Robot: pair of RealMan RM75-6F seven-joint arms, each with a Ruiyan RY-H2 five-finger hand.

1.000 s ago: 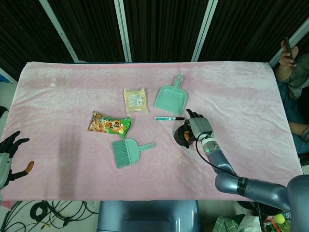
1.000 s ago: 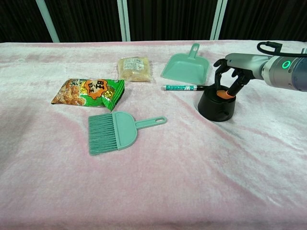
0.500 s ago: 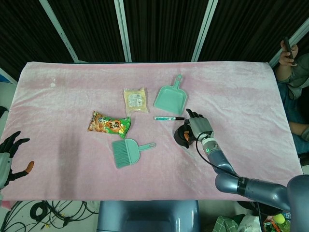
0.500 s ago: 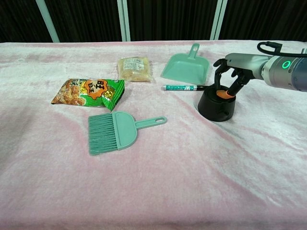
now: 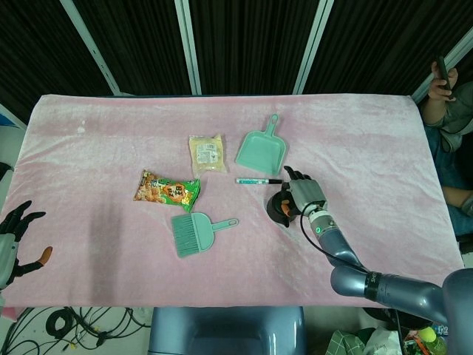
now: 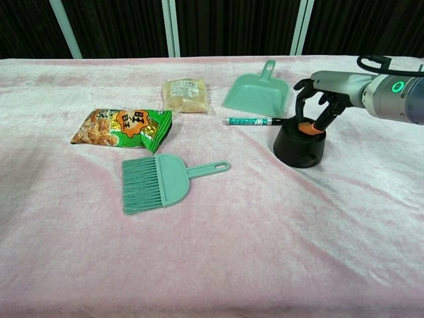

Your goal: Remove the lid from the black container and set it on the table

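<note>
The black container (image 6: 298,149) stands on the pink cloth right of centre, with a black lid (image 6: 307,126) on its top. My right hand (image 6: 320,98) hangs over it from the right, fingers curled down around the lid and pinching it. In the head view the same right hand (image 5: 301,194) covers only the right part of the container (image 5: 278,209). My left hand (image 5: 15,237) hovers off the table's near left corner, fingers spread and holding nothing.
A black-capped pen (image 6: 255,121) lies just left of the container, with a teal dustpan (image 6: 258,93) behind it. A teal brush (image 6: 159,182), an orange snack bag (image 6: 122,126) and a pale packet (image 6: 184,94) lie further left. A person (image 5: 447,111) sits at the far right edge.
My right hand has shifted very slightly up and left over the container, and the orange thumb tip sits marginally higher. The left hand has not moved.
</note>
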